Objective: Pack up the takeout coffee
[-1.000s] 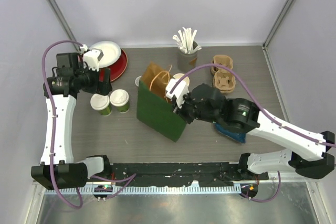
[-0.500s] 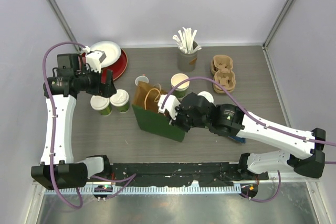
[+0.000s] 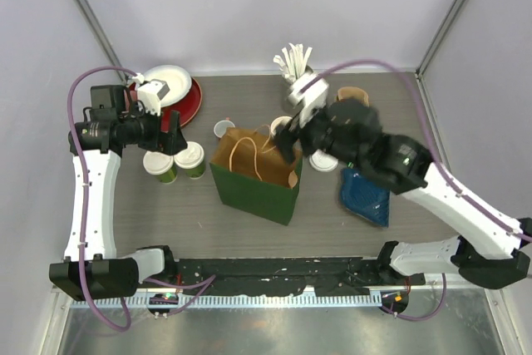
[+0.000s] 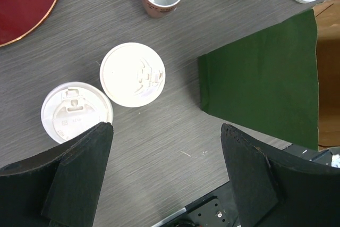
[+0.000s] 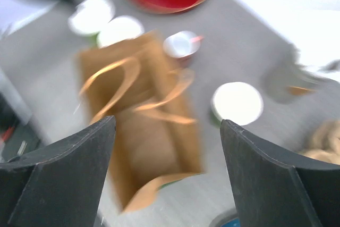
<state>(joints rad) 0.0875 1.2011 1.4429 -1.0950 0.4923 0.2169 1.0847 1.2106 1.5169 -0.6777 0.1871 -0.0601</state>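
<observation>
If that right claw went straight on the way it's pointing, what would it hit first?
Probably the green paper bag with the brown inside. The open right gripper points into its open mouth, though this wrist picture is blurred and depth is unclear.

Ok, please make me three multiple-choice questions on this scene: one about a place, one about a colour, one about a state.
1. Where do the two lidded cups under the left gripper stand, relative to the bag?
A) inside it
B) beside it, on the table
C) on top of it

2. What colour is the bag outside?
A) blue
B) white
C) green

3. How is the right gripper?
A) open, empty
B) shut on a cup
C) shut on a handle

Answers: B, they stand on bare table; C, its wall is green; A, its fingers stand wide apart.
</observation>
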